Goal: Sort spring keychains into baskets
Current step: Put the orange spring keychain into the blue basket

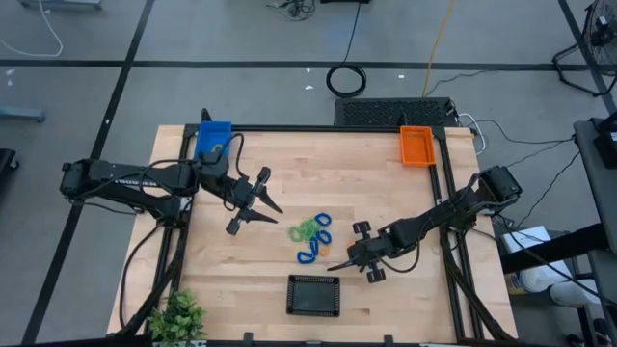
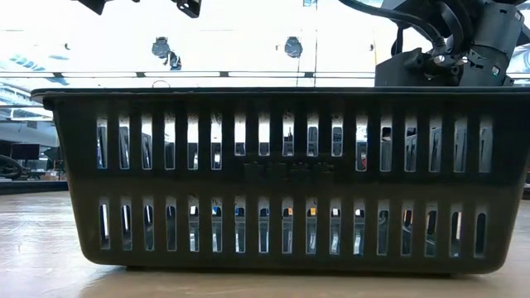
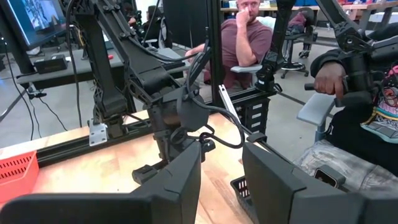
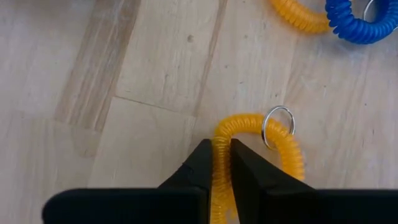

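Observation:
Several spring keychains (image 1: 313, 236) in green, blue and orange-yellow lie in a loose pile at the table's middle. My right gripper (image 1: 335, 265) is just near-right of the pile, shut on an orange-yellow keychain (image 4: 261, 140). Another orange-yellow coil (image 4: 301, 15) and a blue coil (image 4: 357, 22) lie beyond it. My left gripper (image 1: 273, 191) is open and empty, left of the pile and above the table. The blue basket (image 1: 214, 140) stands at the far left corner, the orange basket (image 1: 416, 146) at the far right, and the black basket (image 1: 314, 295) near the front edge. My right gripper pinches one side of the orange-yellow coil's loop (image 4: 221, 149) between its two fingers (image 4: 199, 165). The fingers point toward the table's left and slant down. The rest of the loop, with its metal ring (image 4: 278, 127), reaches out past the fingertips. Whether it rests on the wood, I cannot tell.
A green plant (image 1: 178, 316) stands at the near left corner. The black basket (image 2: 281, 178) fills the low view. People sit beyond the table's right side (image 3: 245, 37). Bare wood lies between the pile and the far baskets.

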Robot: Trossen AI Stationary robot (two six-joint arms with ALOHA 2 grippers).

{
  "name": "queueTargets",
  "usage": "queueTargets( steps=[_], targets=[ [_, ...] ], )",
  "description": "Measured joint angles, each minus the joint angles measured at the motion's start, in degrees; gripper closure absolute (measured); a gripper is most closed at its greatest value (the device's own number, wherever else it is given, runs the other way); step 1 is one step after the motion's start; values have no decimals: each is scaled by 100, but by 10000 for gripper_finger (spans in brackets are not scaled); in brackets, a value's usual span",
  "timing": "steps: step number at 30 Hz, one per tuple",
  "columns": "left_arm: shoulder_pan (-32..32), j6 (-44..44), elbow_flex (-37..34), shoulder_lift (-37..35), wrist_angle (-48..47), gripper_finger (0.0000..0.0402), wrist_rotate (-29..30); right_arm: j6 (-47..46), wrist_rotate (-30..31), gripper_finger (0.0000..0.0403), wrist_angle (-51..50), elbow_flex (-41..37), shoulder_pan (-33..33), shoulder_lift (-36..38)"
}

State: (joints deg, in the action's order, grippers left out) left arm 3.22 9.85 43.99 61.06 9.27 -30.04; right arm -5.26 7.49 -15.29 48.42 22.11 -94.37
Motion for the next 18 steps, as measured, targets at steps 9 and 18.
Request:
queueTargets(
  steps=[9, 18],
  targets=[
    [0, 0, 0, 0, -2, 275, 0, 0, 13, 371, 0, 0, -2, 2],
    [0, 0, 0, 0, -2, 275, 2, -2, 17, 373, 17, 0, -2, 2]
  ],
)
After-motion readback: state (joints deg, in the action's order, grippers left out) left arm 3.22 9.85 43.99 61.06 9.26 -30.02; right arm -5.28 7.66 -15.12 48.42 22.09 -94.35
